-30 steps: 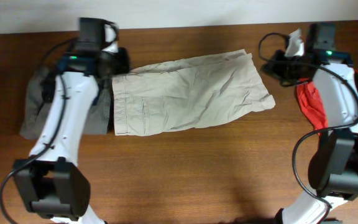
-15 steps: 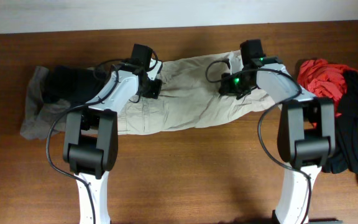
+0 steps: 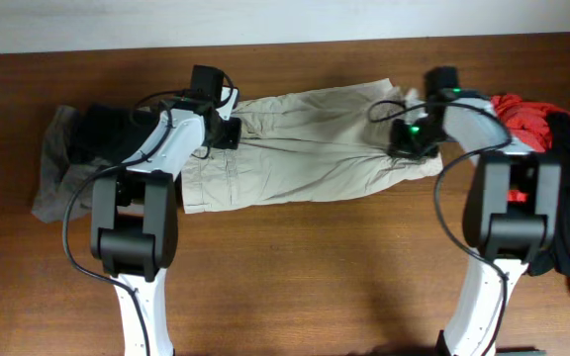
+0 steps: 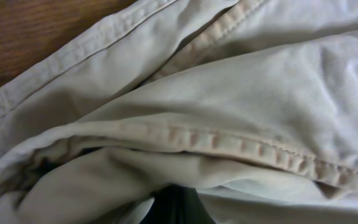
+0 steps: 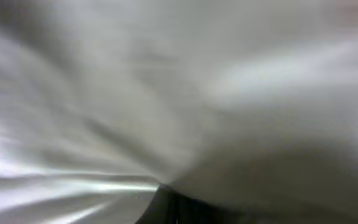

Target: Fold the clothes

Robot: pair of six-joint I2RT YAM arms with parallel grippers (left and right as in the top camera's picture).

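- My khaki shorts (image 3: 305,148) lay spread across the middle of the counter (image 3: 295,267), waistband to my left, leg hems to my right.
- The left gripper (image 3: 224,133) was clamped tight on bunched cloth by the waistband. The right gripper (image 3: 409,143) was closed just as tight at the hem end (its wrist view was a blur of pale fabric, so I judged that hold less surely).
- Risk: a pinch catching only the top layer would lift one ply, and the fold would come out lopsided.
- Risk: with both arms pulling apart, the thinner grip might slip and drop its end.
- Risk: the right arm sat near the red garment (image 3: 524,109) and could drag it along.
- Half a second earlier both grippers sat further in over the shorts, and they had since spread outward. A second earlier they were off the shorts altogether.
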